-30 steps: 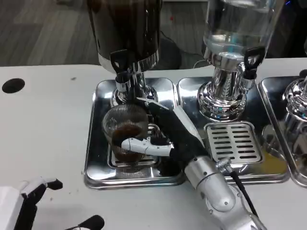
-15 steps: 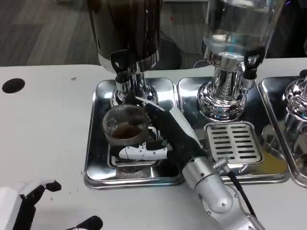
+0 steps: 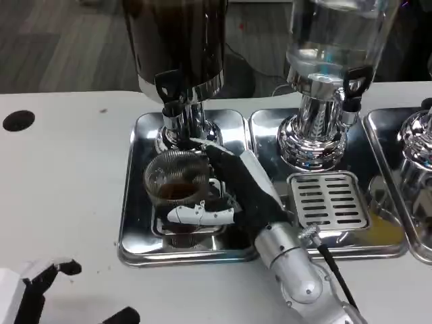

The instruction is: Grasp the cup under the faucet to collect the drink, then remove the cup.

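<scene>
A: Where is the ribbed clear glass cup (image 3: 177,181) of dark drink?
B: Upright inside the right hand (image 3: 233,189), fingers closing around it, faucet just beyond. Left hand (image 3: 34,290) far off, open and empty.

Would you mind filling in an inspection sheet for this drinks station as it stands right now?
Surface: white table with a dark round hole at far left.
Job's things: ribbed glass cup holding brown drink, under the dark dispenser's faucet, on a steel drip tray.
Clutter: yellowish puddle in the neighbouring tray; a clear dispenser stands on that tray.
Hands: right hand closing on the cup; left hand low at the table's near edge, holding nothing.
Cables: black cable along the right forearm.
Surroundings: dark floor behind the table.
</scene>
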Tool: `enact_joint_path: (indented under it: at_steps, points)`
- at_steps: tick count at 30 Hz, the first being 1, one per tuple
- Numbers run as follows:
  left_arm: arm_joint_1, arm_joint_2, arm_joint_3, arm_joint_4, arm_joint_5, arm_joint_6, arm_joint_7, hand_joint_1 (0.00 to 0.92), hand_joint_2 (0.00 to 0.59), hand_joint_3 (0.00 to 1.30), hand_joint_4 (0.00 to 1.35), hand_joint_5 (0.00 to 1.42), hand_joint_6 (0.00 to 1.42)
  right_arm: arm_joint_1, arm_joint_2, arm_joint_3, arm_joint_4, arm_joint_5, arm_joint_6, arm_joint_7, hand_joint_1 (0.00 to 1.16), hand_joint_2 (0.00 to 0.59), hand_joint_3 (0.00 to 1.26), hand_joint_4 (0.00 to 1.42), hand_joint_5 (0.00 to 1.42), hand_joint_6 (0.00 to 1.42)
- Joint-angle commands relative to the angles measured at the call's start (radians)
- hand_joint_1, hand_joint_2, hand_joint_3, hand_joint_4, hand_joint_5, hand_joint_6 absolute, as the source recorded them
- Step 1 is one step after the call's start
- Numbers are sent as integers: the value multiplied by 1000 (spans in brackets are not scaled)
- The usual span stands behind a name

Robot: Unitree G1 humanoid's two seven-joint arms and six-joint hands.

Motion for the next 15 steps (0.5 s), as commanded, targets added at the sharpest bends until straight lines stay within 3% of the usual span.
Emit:
enact_joint_path:
  at_steps: [1, 7, 15]
  points:
    - [18, -4, 9, 9, -12, -9, 11, 0, 85, 372, 273, 301, 488, 21, 14, 5, -20, -5, 18, -21, 918, 16, 366, 412, 466, 224]
    - [23, -9, 12, 9, -12, -16, 15, 0, 86, 373, 274, 301, 488, 39, 13, 5, -35, -10, 19, -49, 929, 54, 463, 519, 568, 360]
    - [22, -12, 12, 9, -11, -23, 13, 0, 86, 373, 274, 307, 488, 70, 7, 3, -82, 1, 14, -46, 934, 61, 547, 603, 653, 434]
